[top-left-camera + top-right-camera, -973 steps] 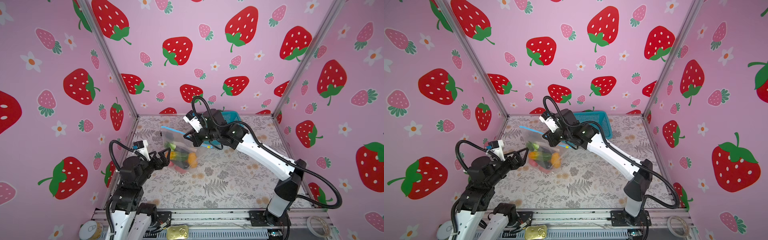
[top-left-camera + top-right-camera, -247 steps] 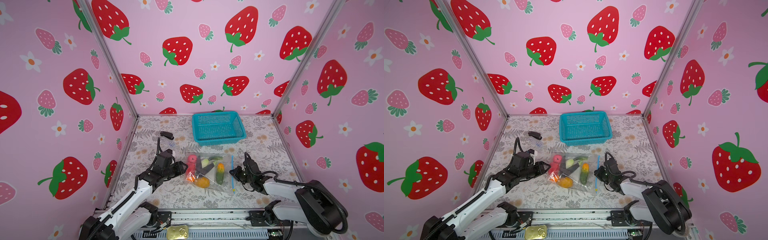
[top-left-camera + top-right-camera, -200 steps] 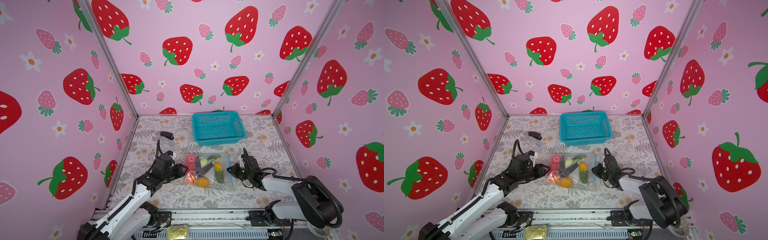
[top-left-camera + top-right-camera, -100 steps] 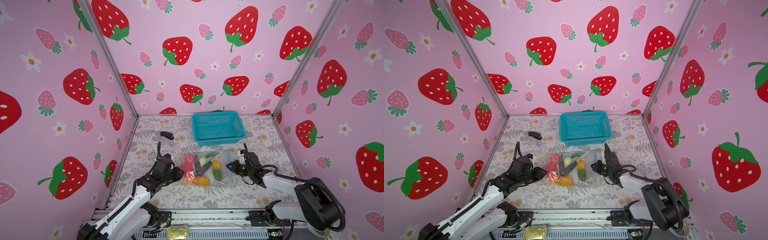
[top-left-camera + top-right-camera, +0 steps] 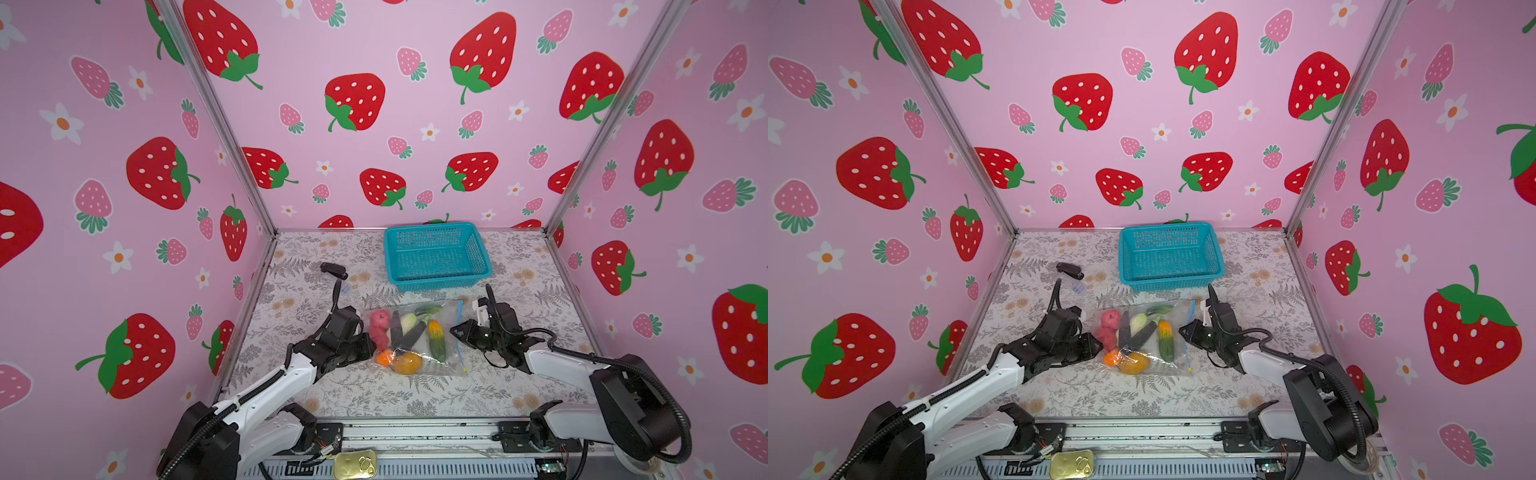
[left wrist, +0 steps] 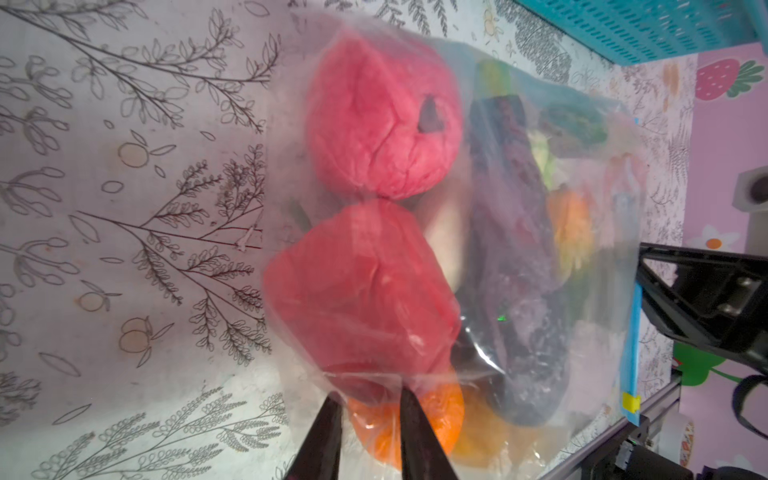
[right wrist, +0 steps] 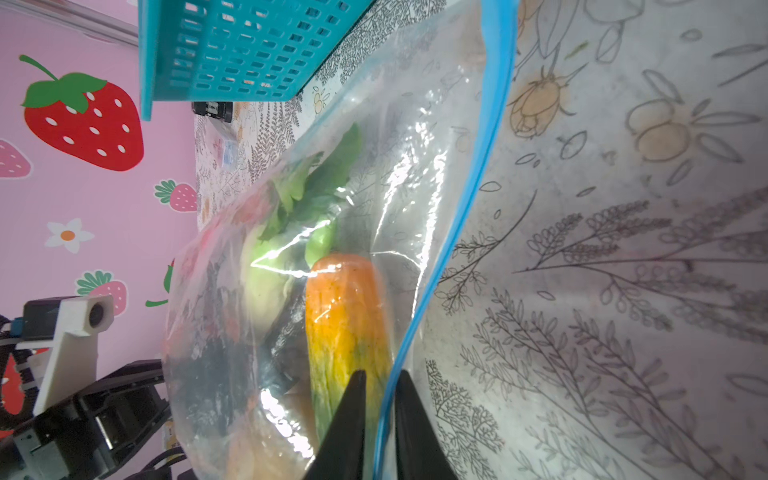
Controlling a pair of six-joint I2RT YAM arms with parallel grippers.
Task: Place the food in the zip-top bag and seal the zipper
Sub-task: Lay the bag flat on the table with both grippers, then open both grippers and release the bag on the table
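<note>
On the right edge of the zip-top bag [image 5: 449,316], the zipper [image 7: 498,62] is straddled lengthwise by the slightly parted right end effector [image 7: 381,376]. Opposite, film is bracketed by the near-closed left end effector [image 6: 369,397]; grip undetermined.

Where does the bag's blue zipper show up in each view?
In a top view: the zipper lines the bag on the right, by the right pincer.
In a top view: the zipper, same edge, near the teal basket.
Left wrist: the zipper edges the bag's far side, beyond the food.
Right wrist: the zipper runs between the pincer's tips, curving away.
Shared landmark: the teal basket.
</note>
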